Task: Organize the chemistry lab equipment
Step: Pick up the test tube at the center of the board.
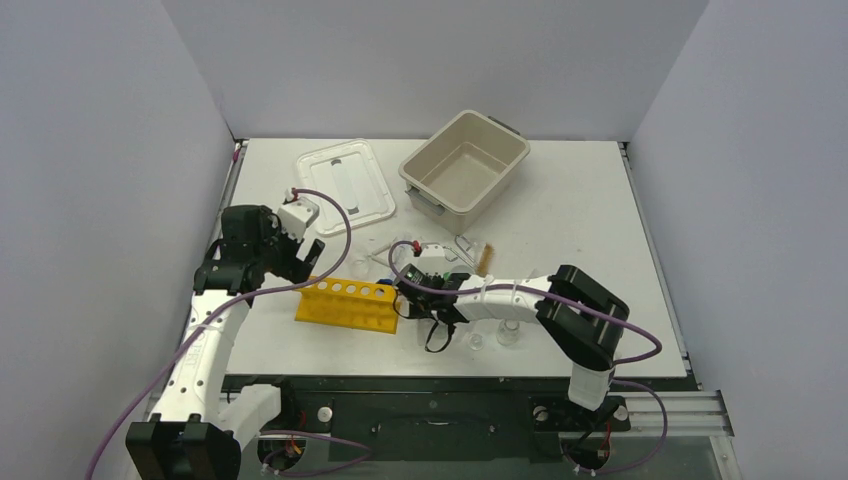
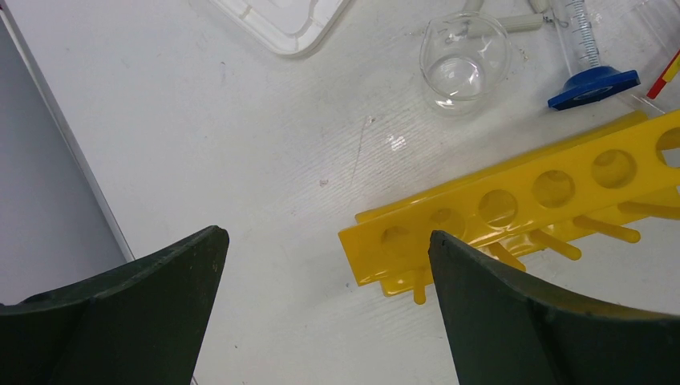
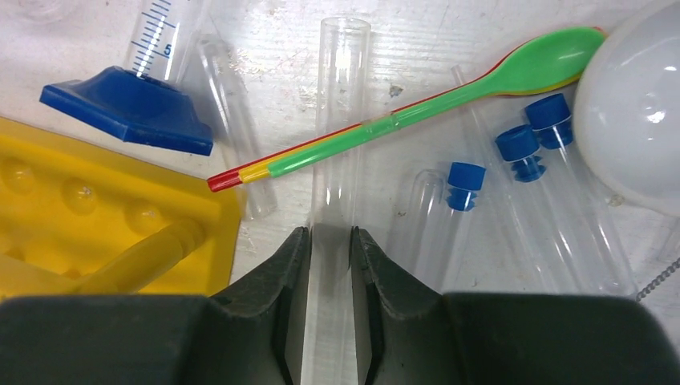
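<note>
The right end effector (image 3: 330, 241) pinches a clear test tube (image 3: 343, 96) that lies on the table (image 3: 417, 48) beside the yellow rack (image 3: 72, 216), with the coloured spatulas (image 3: 449, 100) crossing over it. The left end effector (image 2: 325, 237) hangs spread wide above the rack's end.

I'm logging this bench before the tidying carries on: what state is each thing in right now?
left gripper: open, holding nothing.
right gripper: shut on the test tube.
test tube: uncapped, lying flat.
yellow rack: upright, holes empty.
tub: open, empty.
lid: off, flat beside the tub.
capped tubes: blue caps on, lying flat.
measuring cylinder: lying on its side.
beaker: upright, empty.
</note>
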